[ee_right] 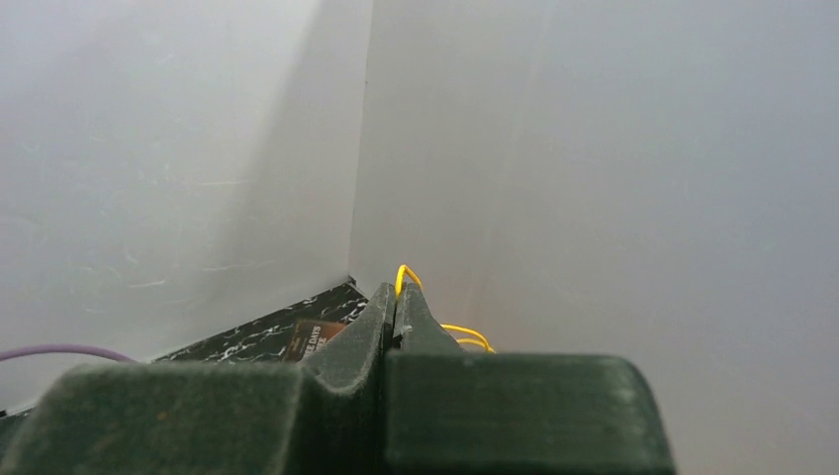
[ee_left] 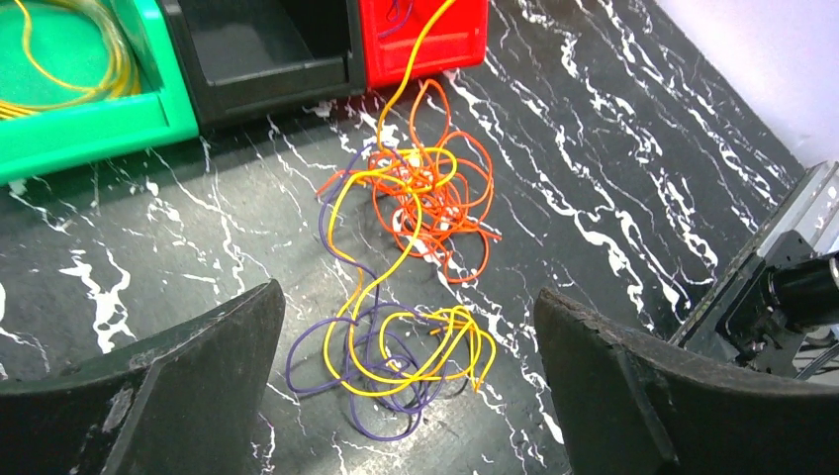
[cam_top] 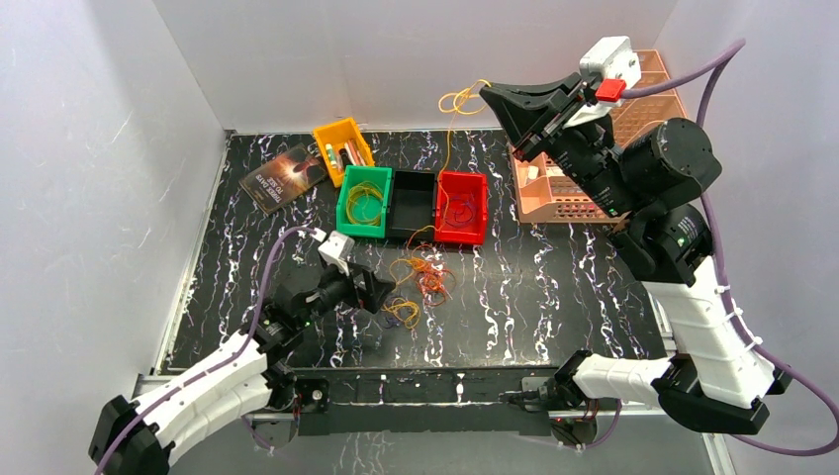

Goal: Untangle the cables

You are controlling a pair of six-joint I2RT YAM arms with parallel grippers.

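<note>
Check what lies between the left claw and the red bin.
The tangled cables: yellow and purple loops nearest the left claw, then an orange knot toward the red bin. The left wrist view shows it clearly.

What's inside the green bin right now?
A loose coil of yellow cable lies in the green bin; nothing else shows there. The left wrist view cuts off most of its inside.
</note>
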